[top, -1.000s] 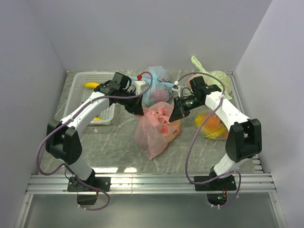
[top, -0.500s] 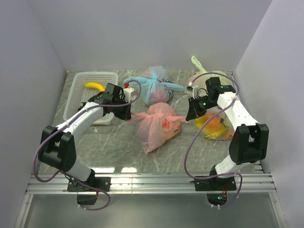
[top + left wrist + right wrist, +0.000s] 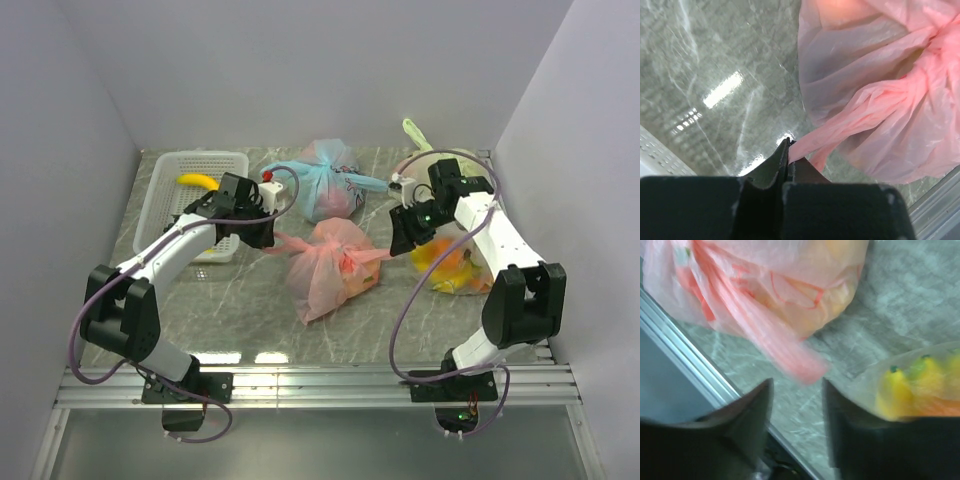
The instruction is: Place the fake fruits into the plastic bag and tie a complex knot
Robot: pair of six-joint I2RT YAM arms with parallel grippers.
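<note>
— Where could a hand get down to the tabletop (image 3: 235,315)?
— Along the bare near strip, in front of the plastic bag (image 3: 325,278).
— And farther back?
— Crowded. A light blue bag (image 3: 322,185) sits just behind it, a white basket (image 3: 172,212) to the left and a clear bag of yellow fruit (image 3: 455,272) to the right, with only narrow gaps between.

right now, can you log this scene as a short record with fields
left gripper: shut on a handle end of the pink bag
right gripper: open, other handle end loose just ahead of it
knot: tied on top of the pink bag
blue bag: knotted, behind the pink one
white basket: far left, banana inside
</note>
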